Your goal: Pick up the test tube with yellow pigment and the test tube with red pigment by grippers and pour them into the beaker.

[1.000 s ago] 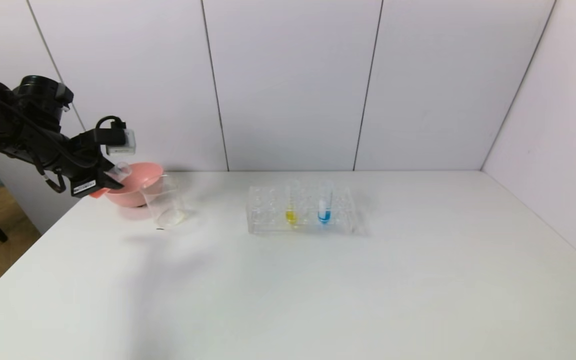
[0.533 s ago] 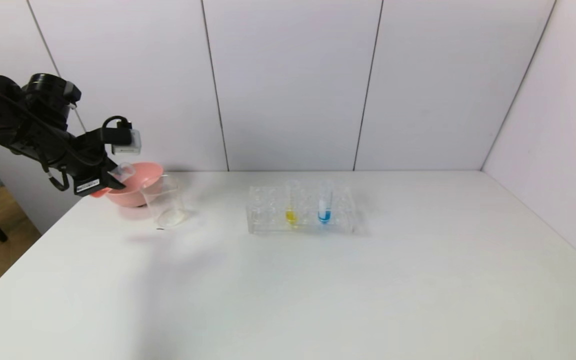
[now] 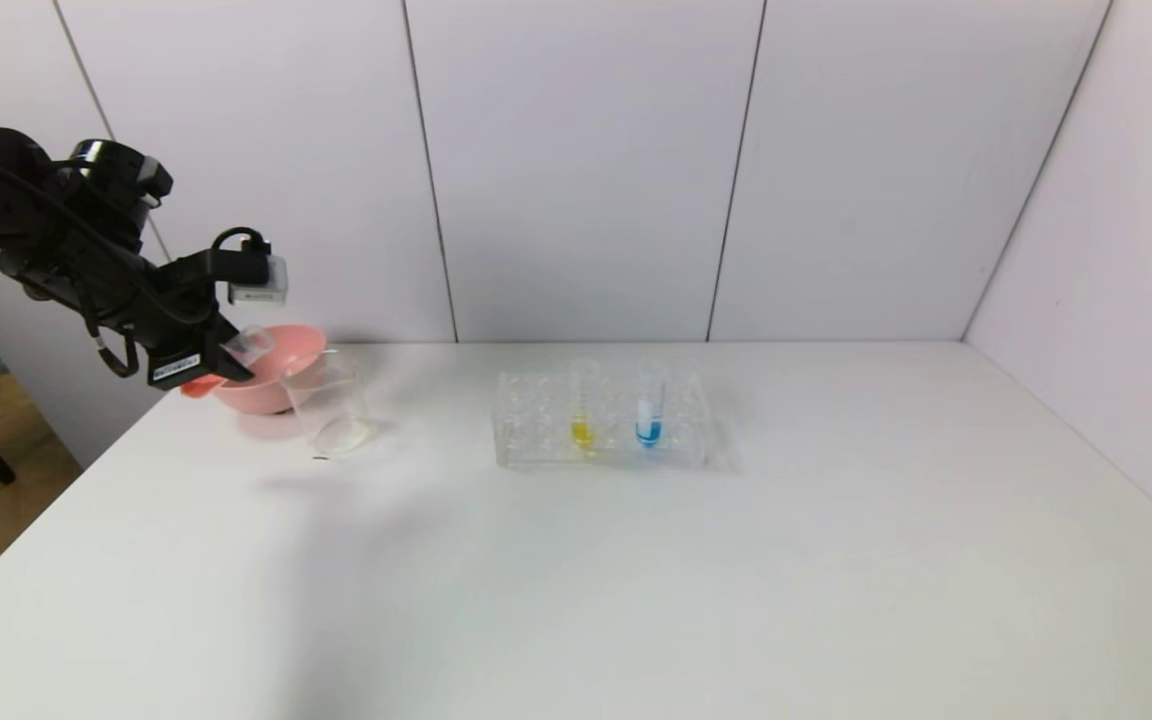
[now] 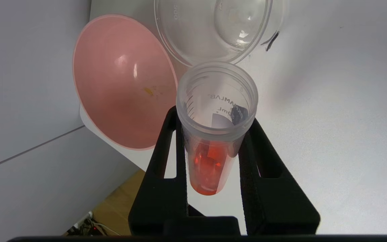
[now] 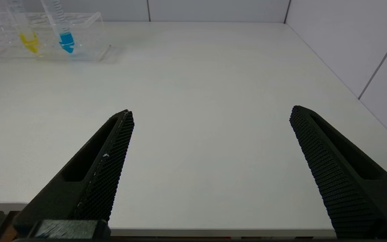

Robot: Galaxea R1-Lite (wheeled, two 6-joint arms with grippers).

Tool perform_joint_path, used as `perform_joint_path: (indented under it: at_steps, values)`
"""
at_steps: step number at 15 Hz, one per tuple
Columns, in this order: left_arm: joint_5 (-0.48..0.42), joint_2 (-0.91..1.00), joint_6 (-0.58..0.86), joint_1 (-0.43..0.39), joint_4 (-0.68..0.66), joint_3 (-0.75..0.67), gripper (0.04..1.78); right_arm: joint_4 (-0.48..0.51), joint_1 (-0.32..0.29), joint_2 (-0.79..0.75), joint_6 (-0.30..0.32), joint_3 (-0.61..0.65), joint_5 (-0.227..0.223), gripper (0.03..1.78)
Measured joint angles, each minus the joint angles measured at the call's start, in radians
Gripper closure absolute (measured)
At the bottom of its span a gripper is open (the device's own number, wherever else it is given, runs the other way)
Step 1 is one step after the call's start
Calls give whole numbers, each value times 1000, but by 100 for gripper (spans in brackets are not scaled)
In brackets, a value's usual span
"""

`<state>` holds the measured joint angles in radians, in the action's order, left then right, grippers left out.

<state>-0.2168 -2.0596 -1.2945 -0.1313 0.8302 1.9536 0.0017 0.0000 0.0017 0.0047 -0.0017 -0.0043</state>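
Observation:
My left gripper is shut on the test tube with red pigment, held tilted above the table's far left. The red liquid sits in the tube's rounded bottom. Its open mouth points toward the clear beaker and stops just short of the rim. The test tube with yellow pigment stands upright in the clear rack. My right gripper hangs open over the table's near edge, holding nothing; the head view does not show it.
A pink bowl stands right behind and left of the beaker, under my left gripper. A tube with blue liquid stands in the rack beside the yellow one. The table's left edge is close to the bowl.
My left arm has shifted only very slightly right toward the beaker, carrying the red tube. The rack, beaker and bowl have not moved.

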Motion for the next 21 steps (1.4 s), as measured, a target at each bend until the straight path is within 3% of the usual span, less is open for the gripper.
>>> perform_joint_path:
  at_steps: [8,11,21]
  values:
    - [27,-11,-6,14,15,22,137,0,0,0,0,0,0,11]
    - [122,-16,-14,24,15,24,137,0,0,0,0,0,0,11]
    - [196,-37,-8,44,15,32,137,0,0,0,0,0,0,11]
